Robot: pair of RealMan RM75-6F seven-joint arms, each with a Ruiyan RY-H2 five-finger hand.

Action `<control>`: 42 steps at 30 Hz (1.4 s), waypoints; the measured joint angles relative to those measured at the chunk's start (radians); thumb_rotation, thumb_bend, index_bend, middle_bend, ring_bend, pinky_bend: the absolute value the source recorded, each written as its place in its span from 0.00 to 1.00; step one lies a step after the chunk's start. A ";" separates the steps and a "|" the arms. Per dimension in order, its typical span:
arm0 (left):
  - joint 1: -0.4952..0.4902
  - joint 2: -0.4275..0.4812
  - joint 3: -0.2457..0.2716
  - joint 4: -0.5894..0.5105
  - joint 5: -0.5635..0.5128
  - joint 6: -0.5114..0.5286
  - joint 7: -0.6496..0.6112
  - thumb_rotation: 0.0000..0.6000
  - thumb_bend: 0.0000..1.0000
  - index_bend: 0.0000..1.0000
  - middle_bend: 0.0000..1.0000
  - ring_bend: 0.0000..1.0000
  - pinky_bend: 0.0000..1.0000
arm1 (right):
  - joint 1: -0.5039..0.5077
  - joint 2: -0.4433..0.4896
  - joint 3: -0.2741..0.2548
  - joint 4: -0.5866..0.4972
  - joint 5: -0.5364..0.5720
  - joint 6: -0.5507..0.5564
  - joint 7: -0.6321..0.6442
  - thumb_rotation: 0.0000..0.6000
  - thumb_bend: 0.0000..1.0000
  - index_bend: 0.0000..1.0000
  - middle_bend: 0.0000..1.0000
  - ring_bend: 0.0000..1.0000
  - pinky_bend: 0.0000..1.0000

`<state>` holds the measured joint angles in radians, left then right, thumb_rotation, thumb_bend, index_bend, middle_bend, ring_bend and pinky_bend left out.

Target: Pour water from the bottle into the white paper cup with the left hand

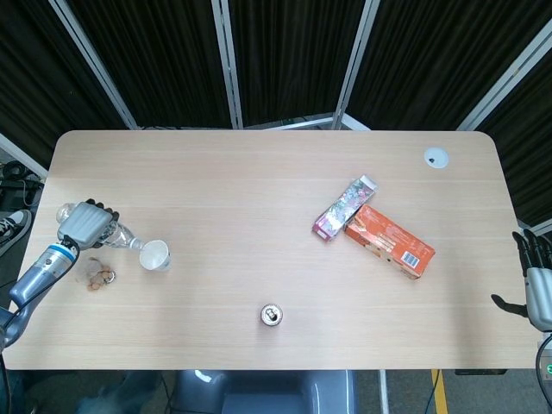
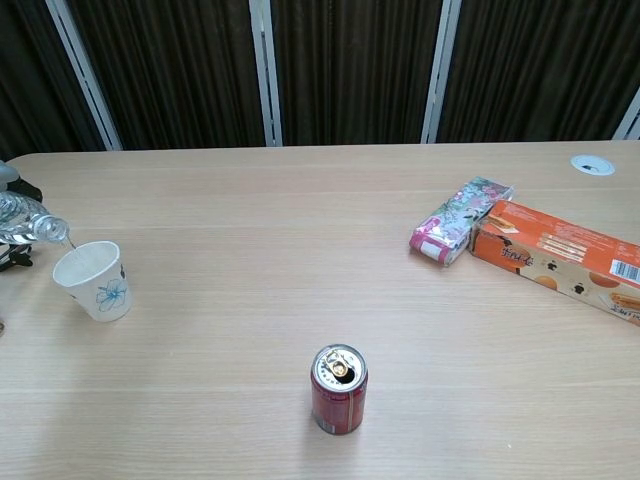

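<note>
My left hand (image 1: 84, 224) grips a clear water bottle (image 1: 121, 235) at the table's left edge. The bottle lies tilted, its neck (image 2: 45, 229) just above the rim of the white paper cup (image 1: 155, 255). The cup (image 2: 93, 281) stands upright with a blue flower print on its side. A thin stream of water runs from the neck into it. In the chest view only the bottle's front part shows at the left border; the hand is cut off there. My right hand (image 1: 536, 276) hangs off the table's right edge, fingers apart, holding nothing.
A red soda can (image 2: 339, 388) stands near the table's front middle. A floral packet (image 1: 344, 207) and an orange box (image 1: 390, 241) lie right of centre. A small pile of round things (image 1: 98, 275) lies by my left forearm. A round cable port (image 1: 436, 156) sits at the back right.
</note>
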<state>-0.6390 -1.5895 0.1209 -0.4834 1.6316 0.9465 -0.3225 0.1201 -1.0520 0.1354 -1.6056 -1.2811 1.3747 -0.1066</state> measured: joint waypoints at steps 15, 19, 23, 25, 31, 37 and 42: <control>0.017 -0.002 -0.017 -0.014 -0.020 0.029 -0.192 1.00 0.52 0.55 0.51 0.41 0.37 | 0.000 -0.002 0.000 0.000 0.001 0.000 -0.007 1.00 0.00 0.00 0.00 0.00 0.00; 0.021 0.008 -0.036 -0.033 -0.041 0.039 -0.320 1.00 0.51 0.55 0.51 0.41 0.37 | 0.000 -0.003 -0.001 -0.001 0.003 -0.001 -0.010 1.00 0.00 0.00 0.00 0.00 0.00; 0.024 0.018 -0.073 -0.068 -0.076 0.046 -0.478 1.00 0.50 0.55 0.51 0.41 0.37 | 0.003 -0.005 -0.001 0.001 0.003 -0.004 -0.014 1.00 0.00 0.00 0.00 0.00 0.00; 0.026 0.021 -0.101 -0.094 -0.103 0.050 -0.583 1.00 0.50 0.54 0.51 0.41 0.37 | 0.004 -0.007 -0.001 0.002 0.005 -0.006 -0.019 1.00 0.00 0.00 0.00 0.00 0.00; 0.026 -0.004 -0.247 -0.177 -0.231 0.064 -0.882 1.00 0.49 0.54 0.51 0.41 0.37 | 0.007 -0.011 -0.003 -0.004 0.003 -0.006 -0.039 1.00 0.00 0.00 0.00 0.00 0.00; 0.006 -0.071 -0.328 -0.212 -0.310 0.017 -0.943 1.00 0.48 0.54 0.51 0.41 0.37 | 0.008 -0.015 -0.004 -0.007 -0.001 -0.001 -0.056 1.00 0.00 0.00 0.00 0.00 0.00; -0.007 -0.120 -0.337 -0.168 -0.325 -0.035 -0.949 1.00 0.49 0.54 0.51 0.41 0.37 | 0.011 -0.020 -0.005 0.000 0.006 -0.007 -0.066 1.00 0.00 0.00 0.00 0.00 0.00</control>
<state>-0.6463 -1.7092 -0.2159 -0.6511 1.3071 0.9112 -1.2719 0.1312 -1.0722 0.1300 -1.6052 -1.2752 1.3674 -0.1730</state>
